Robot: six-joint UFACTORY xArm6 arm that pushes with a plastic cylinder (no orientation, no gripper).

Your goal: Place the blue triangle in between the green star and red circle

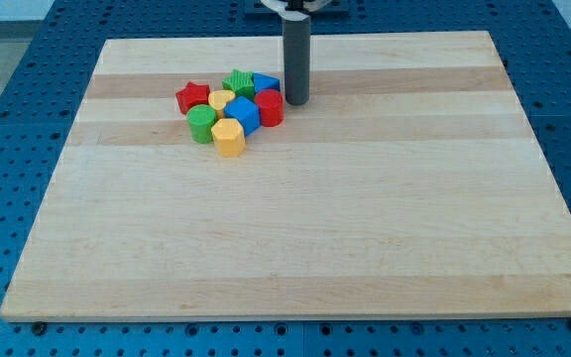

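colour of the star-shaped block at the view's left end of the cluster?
Red. The red star shows plainly in the camera view, at the cluster's left edge, far from my tip.

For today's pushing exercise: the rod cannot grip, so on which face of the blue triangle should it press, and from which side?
Press the blue triangle on its free right-hand edge, coming from the view's right, where my tip already stands. Probably best: its left side touches the green star, the red circle sits just below.
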